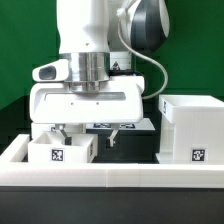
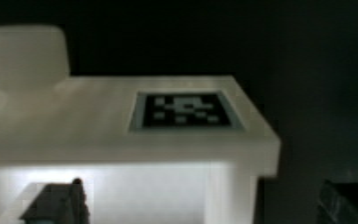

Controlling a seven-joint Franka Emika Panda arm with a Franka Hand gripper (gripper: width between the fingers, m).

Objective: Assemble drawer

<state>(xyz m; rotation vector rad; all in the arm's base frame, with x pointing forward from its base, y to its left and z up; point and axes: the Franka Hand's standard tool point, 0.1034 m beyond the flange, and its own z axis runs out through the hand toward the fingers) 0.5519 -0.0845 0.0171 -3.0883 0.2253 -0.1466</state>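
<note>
A small white open-topped tray with a square tag on its side stands at the exterior view's left, just behind the front rim. The large boxy housing, also tagged, stands at the exterior view's right. My gripper hangs low over the tray, open and holding nothing. In the wrist view the tray shows a tag on its face. One dark finger is over the white tray and the other is over the black table, so the jaws straddle a tray wall. A second white part lies beyond it.
The long low white rim runs across the front of the black table. The marker board lies behind the gripper. The housing stands close on the exterior view's right of the gripper, with a dark gap of table between.
</note>
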